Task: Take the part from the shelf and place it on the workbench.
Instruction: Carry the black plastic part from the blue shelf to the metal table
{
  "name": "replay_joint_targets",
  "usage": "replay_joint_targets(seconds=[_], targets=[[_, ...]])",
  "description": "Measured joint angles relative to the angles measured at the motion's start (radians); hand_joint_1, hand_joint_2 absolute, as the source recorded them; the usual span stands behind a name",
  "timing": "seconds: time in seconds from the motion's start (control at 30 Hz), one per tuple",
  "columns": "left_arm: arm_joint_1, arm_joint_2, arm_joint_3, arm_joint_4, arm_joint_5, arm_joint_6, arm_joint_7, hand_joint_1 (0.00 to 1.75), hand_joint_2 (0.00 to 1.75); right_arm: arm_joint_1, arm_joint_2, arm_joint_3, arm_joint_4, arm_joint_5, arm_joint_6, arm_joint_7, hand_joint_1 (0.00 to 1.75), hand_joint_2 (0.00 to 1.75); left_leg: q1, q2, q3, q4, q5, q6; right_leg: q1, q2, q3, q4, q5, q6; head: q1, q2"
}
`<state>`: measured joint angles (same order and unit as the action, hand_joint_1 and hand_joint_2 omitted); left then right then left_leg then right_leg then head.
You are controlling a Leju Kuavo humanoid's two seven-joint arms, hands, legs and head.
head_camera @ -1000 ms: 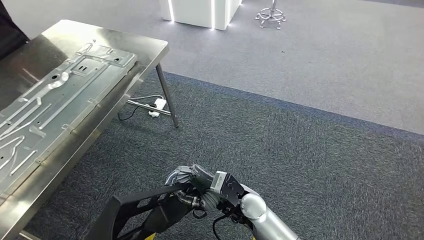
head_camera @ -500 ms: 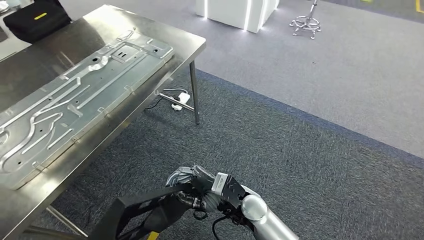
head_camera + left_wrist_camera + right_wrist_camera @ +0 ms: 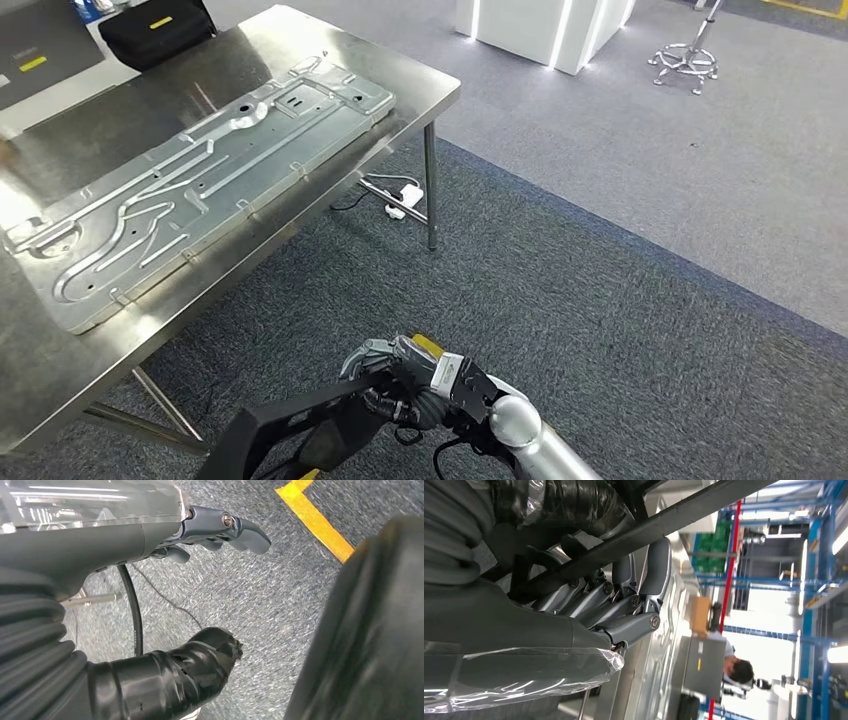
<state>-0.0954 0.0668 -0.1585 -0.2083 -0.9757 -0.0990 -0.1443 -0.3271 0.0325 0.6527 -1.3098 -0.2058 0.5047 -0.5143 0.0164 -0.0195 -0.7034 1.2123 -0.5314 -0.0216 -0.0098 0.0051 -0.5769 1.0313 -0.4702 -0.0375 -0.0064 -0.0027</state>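
My right hand (image 3: 400, 382) grips the part, a black angular metal frame (image 3: 300, 425), low at the bottom of the head view, above the carpet. In the right wrist view its fingers (image 3: 624, 600) wrap around a black bar of the frame (image 3: 674, 520). The workbench (image 3: 425, 95) is a steel table at the upper left, and the frame hangs beside and below its near edge. In the left wrist view my left hand (image 3: 200, 595) hangs over the carpet with its thumb (image 3: 190, 665) and fingers (image 3: 235, 527) apart and nothing in them.
A large stamped metal panel (image 3: 200, 190) covers much of the workbench, and a black bag (image 3: 155, 30) sits at its far end. A power strip with cables (image 3: 405, 195) lies by the table leg (image 3: 430, 185). A person (image 3: 736, 672) stands beyond the table.
The whole picture has shifted right as the camera turned towards the workbench, so more of the tabletop shows. My right hand keeps its grip on the black frame.
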Motion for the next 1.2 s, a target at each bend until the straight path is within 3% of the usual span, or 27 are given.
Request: replay_joint_targets(seconds=[0.07,0.1,0.17,0.23,0.37,0.4,0.47,0.53,0.57,0.6,0.63,0.7,0.77,0.9,0.97,1.03,1.1,1.13,1.17,1.2], targets=[[0.001,-0.001,0.002,0.000,-0.005,-0.002,0.008,0.00,1.75,0.002,0.000,0.000,0.000,-0.005,0.006,0.001,1.75,1.75,0.002,0.009,-0.038,0.080,-0.022,-0.004,0.003,-0.014,-0.001,0.000,-0.001,-0.001,0.000,0.000],[0.002,-0.001,0.003,0.000,-0.007,-0.003,0.012,0.00,1.75,0.002,0.000,0.000,0.000,-0.007,0.007,0.002,1.75,1.75,0.003,0.011,-0.029,0.065,-0.005,-0.004,0.004,-0.018,-0.001,0.001,-0.001,-0.001,0.000,0.000],[0.003,-0.001,0.006,0.000,-0.010,-0.004,0.021,0.00,1.75,0.001,0.000,0.000,0.000,-0.011,0.008,0.003,1.75,1.75,0.003,0.016,0.038,-0.061,0.056,0.000,0.004,-0.023,0.001,0.001,-0.003,0.001,0.000,0.000],[0.001,-0.002,0.009,0.000,-0.011,-0.006,0.028,0.00,1.75,-0.001,0.001,0.000,0.000,-0.014,0.008,0.003,1.75,1.75,-0.002,0.022,0.098,-0.174,0.089,0.010,0.007,-0.026,0.001,0.002,-0.006,0.009,0.000,0.000],[0.003,-0.004,0.011,0.000,-0.015,-0.012,0.036,0.00,1.75,-0.002,0.004,0.000,0.000,-0.017,0.009,0.005,1.75,1.75,-0.009,0.017,0.117,-0.209,0.082,0.042,0.005,-0.026,-0.003,0.030,0.002,0.035,0.001,0.000],[0.003,-0.005,0.011,0.000,-0.017,-0.012,0.037,0.00,1.75,-0.003,0.004,0.000,0.000,-0.018,0.009,0.006,1.75,1.75,-0.008,0.015,0.125,-0.211,0.081,0.050,0.003,-0.023,-0.013,0.054,-0.008,0.039,0.001,0.000],[0.001,-0.009,0.012,0.000,-0.018,-0.012,0.039,0.00,1.75,-0.004,0.004,0.000,0.000,-0.019,0.009,0.006,1.75,1.75,-0.008,0.013,0.135,-0.214,0.078,0.062,0.002,-0.014,-0.062,0.144,-0.059,0.044,0.002,0.000],[0.001,-0.010,0.013,0.000,-0.018,-0.012,0.040,0.00,1.75,-0.002,0.004,0.000,0.001,-0.020,0.009,0.005,1.75,1.75,-0.009,0.012,0.140,-0.213,0.072,0.066,0.000,-0.008,-0.133,0.258,-0.105,0.049,0.002,0.000],[0.002,-0.011,0.014,0.000,-0.018,-0.013,0.040,0.00,1.75,0.000,0.003,0.000,0.002,-0.020,0.009,0.006,1.75,1.75,-0.010,0.010,0.144,-0.212,0.069,0.065,-0.001,-0.007,-0.156,0.285,-0.105,0.051,0.002,0.000],[0.003,-0.012,0.014,0.000,-0.018,-0.013,0.040,0.00,1.75,0.001,0.003,0.000,0.002,-0.020,0.009,0.006,1.75,1.75,-0.010,0.008,0.149,-0.211,0.064,0.063,-0.003,-0.006,-0.162,0.277,-0.086,0.051,0.002,0.000],[0.003,-0.014,0.015,0.000,-0.018,-0.014,0.040,0.00,1.75,0.002,0.003,0.000,0.003,-0.020,0.009,0.006,1.75,1.75,-0.009,0.005,0.157,-0.210,0.057,0.060,-0.005,-0.006,-0.149,0.233,-0.050,0.051,0.002,0.000],[0.004,-0.017,0.016,0.000,-0.018,-0.014,0.040,0.00,1.75,0.002,0.002,0.000,0.003,-0.020,0.009,0.006,1.75,1.75,-0.008,0.001,0.173,-0.206,0.041,0.052,-0.007,-0.005,-0.097,0.104,0.024,0.049,0.002,0.000],[0.002,-0.020,0.017,0.000,-0.018,-0.014,0.040,0.00,1.75,0.001,0.002,0.000,0.004,-0.021,0.009,0.006,1.75,1.75,-0.006,0.000,0.180,-0.205,0.028,0.039,-0.001,-0.003,-0.069,0.029,0.035,0.042,0.003,0.000],[0.000,-0.022,0.018,0.000,-0.020,-0.015,0.042,0.00,1.75,0.001,0.004,0.000,0.004,-0.023,0.009,0.007,1.75,1.75,-0.005,0.002,0.193,-0.185,0.024,0.015,0.002,-0.001,-0.037,0.010,0.015,0.011,0.003,0.000],[-0.002,-0.024,0.019,0.000,-0.019,-0.015,0.042,0.00,1.75,-0.001,0.006,-0.001,0.003,-0.024,0.009,0.007,1.75,1.75,-0.003,0.007,0.153,-0.101,0.020,0.009,-0.001,-0.003,-0.004,0.004,-0.001,-0.001,0.003,0.000],[-0.005,-0.026,0.020,0.000,-0.018,-0.016,0.043,0.00,1.75,-0.002,0.008,0.000,0.003,-0.025,0.009,0.007,1.75,1.75,-0.003,0.011,0.065,0.022,-0.014,0.003,0.001,-0.006,0.020,0.002,-0.021,-0.007,0.003,0.000],[-0.004,-0.027,0.021,0.000,-0.018,-0.017,0.043,0.00,1.75,-0.001,0.009,0.000,0.003,-0.025,0.009,0.007,1.75,1.75,-0.003,0.012,-0.010,0.083,-0.055,0.001,0.003,-0.005,0.045,0.002,-0.044,-0.008,0.003,0.000],[-0.002,-0.027,0.022,0.000,-0.018,-0.017,0.043,0.00,1.75,0.000,0.009,0.000,0.003,-0.025,0.009,0.007,1.75,1.75,-0.003,0.012,-0.027,0.071,-0.056,0.004,0.004,-0.003,0.060,0.002,-0.056,-0.008,0.003,0.000],[-0.001,-0.027,0.023,0.000,-0.018,-0.017,0.044,0.00,1.75,0.000,0.009,0.000,0.003,-0.025,0.009,0.007,1.75,1.75,-0.004,0.012,-0.029,0.029,-0.029,0.009,0.004,-0.001,0.077,0.002,-0.070,-0.007,0.003,0.000],[0.000,-0.027,0.025,0.000,-0.018,-0.018,0.044,0.00,1.75,0.000,0.010,0.000,0.003,-0.025,0.009,0.007,1.75,1.75,-0.006,0.013,-0.024,-0.032,0.028,0.015,0.004,-0.001,0.092,0.001,-0.084,-0.005,0.003,0.000]])
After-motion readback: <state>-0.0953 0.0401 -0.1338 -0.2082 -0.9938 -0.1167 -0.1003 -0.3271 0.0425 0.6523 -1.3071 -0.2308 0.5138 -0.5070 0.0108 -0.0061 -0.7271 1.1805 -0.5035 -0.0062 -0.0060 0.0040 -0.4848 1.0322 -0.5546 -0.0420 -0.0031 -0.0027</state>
